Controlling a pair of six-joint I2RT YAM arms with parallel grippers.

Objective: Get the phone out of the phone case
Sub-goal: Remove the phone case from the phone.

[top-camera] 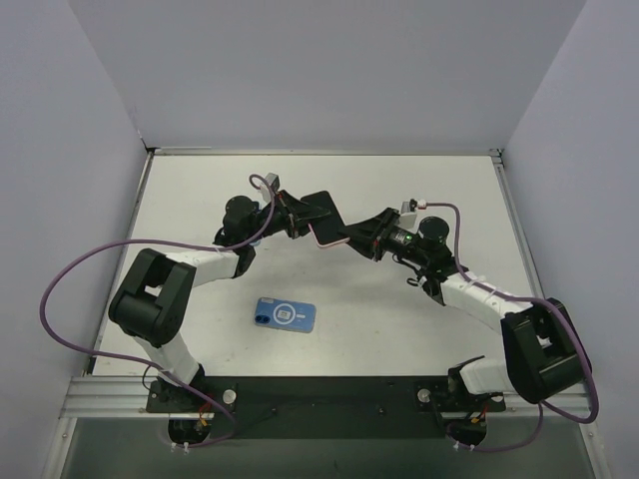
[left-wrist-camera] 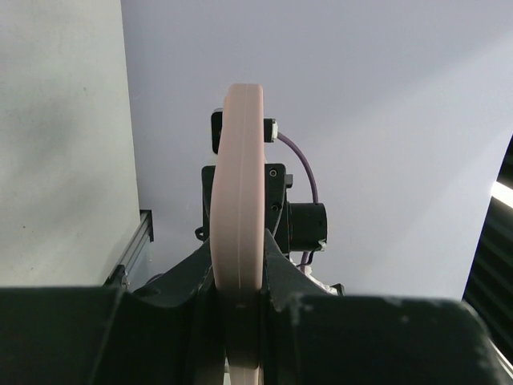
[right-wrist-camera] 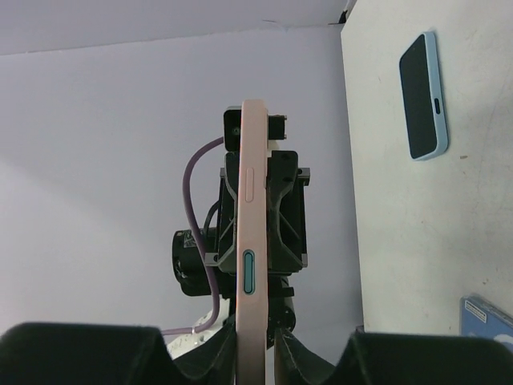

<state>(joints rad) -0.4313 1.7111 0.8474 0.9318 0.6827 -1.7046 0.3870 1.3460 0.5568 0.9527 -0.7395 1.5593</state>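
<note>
- Target: pink rounded-edge phone case (left-wrist-camera: 239,184), held edge-on in mid-air between both grippers, above the middle of the white table (top-camera: 419,200).
- Edge-on views don't let me separate the phone from the case. A side button and a teal slot show on the case edge in the right wrist view.
- Left gripper (left-wrist-camera: 239,269): jaws clamped on one end of the case, one finger against each face.
- Right gripper (right-wrist-camera: 253,341): jaws narrow, closing on the opposite end.
- Blue phone with white ring on its back lies on the table nearer the bases, well apart from the case.
- Dark-screened handset in light-blue cover (right-wrist-camera: 425,96) lies flat on the table.
</note>
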